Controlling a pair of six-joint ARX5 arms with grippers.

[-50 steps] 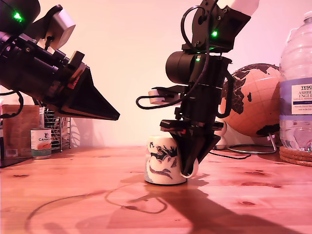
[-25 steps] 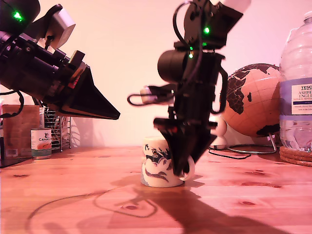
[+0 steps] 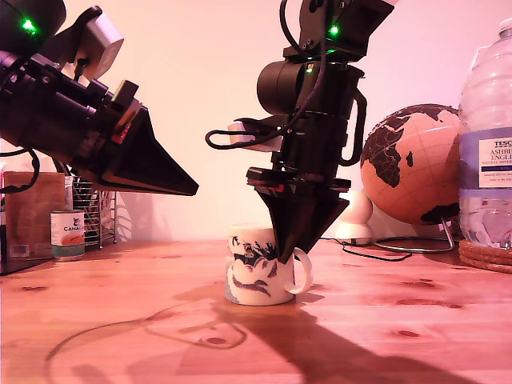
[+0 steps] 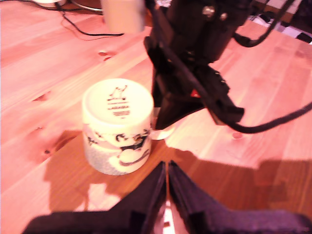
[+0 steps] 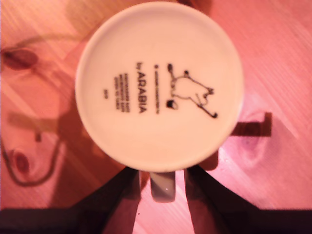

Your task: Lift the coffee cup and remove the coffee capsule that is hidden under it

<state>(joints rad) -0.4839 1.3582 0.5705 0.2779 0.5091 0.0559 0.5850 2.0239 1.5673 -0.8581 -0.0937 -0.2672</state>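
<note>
A: Spotted the coffee cup (image 3: 256,276)?

B: Sat upside down on the table (image 3: 416,320), flat base up, with a printed maker's stamp (image 5: 141,87) readable on that base in the second wrist view. Showed its dark pattern on the white wall and its loop handle (image 3: 300,270) on the side toward the exterior view's right.

A: And my second gripper (image 3: 284,256)?

B: Hung nose-down directly at the cup's handle side. Had its 2 fingers (image 5: 119,200) spread apart, 1 on each side of the handle, with a sliver of table showing between each finger and the handle. Not clamped, as far as seen.

A: My first gripper (image 3: 192,190)?

B: Held well above the cup and away from it, toward the exterior view's left, pointing down at it. Kept its fingers (image 4: 151,190) pressed together with nothing between them, only a thin seam showing in the first wrist view.

A: Anything else around the cup?

B: A globe (image 3: 408,168) behind it and a water bottle (image 3: 486,144) beyond that, both toward the exterior view's right. A small tin can (image 3: 67,234) far off from the cup toward the exterior view's left.
</note>
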